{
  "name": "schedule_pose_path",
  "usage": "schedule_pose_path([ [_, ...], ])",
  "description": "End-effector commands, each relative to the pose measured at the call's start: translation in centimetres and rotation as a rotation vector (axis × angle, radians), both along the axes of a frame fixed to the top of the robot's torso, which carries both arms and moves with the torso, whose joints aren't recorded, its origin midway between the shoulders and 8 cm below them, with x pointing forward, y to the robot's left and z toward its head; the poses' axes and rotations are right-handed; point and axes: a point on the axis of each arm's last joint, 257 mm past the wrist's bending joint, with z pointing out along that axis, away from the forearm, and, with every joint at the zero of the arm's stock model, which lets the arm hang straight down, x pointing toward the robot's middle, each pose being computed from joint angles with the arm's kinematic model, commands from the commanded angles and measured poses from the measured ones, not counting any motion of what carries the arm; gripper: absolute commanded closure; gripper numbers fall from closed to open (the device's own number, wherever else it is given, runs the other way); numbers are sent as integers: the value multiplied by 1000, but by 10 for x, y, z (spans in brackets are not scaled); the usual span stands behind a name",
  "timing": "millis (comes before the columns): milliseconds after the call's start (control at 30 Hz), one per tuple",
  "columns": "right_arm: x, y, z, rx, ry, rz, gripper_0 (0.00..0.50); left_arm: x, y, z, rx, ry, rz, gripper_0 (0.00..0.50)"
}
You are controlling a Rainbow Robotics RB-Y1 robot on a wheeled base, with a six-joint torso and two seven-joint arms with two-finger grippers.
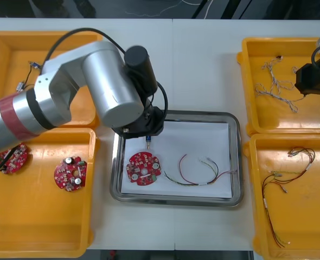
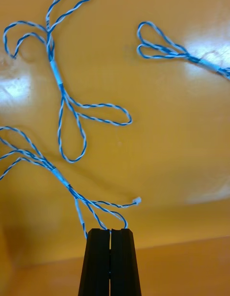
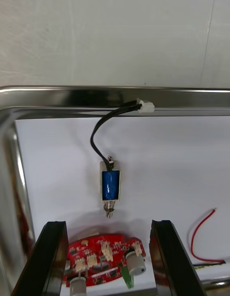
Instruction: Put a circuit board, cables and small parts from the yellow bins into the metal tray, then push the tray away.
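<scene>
Black fingers of the left tool [image 3: 108,224] stand wide apart, holding nothing, over the left side of the metal tray [image 3: 72,96]. Just beyond them a small metal part [image 3: 110,185] lies free, its long axis pointing straight away from the tool and its black cable [image 3: 97,133] reaching the far rim. Nearer lies the circuit board [image 3: 103,265], and to its right a red and yellow cable [image 1: 195,176]. The right tool [image 2: 110,230] is closed over the far right yellow bin [image 1: 268,122], its tips at the end of a twisted blue and white cable [image 2: 62,176]. Whether a strand is pinched cannot be told. This cable probably goes next. The right arm is nearer to it, and the tray lies to its left.
</scene>
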Motion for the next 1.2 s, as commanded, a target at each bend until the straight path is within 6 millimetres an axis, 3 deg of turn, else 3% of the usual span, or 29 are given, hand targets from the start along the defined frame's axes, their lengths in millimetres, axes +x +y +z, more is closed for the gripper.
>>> schedule_pose_path([
  [33, 1, -43, 20, -56, -40, -18, 500, 7, 24, 45, -52, -17, 99, 0],
  [200, 0, -59, 15, -66, -28, -19, 500, 12, 44, 74, -60, -12, 150, 0],
  [500, 4, -89, 12, -87, -42, -32, 500, 20, 104, 121, -102, 45, 275, 0],
  [733, 1, -110, 13, -118, -39, -31, 500, 30, 157, 134, -100, 78, 362, 0],
  [933, 0, -116, 14, -128, -37, -27, 500, 40, 201, 136, -85, 91, 440, 0],
  [1200, -2, -118, 7, -122, -32, -28, 500, 50, 239, 143, -130, 108, 550, 0],
])
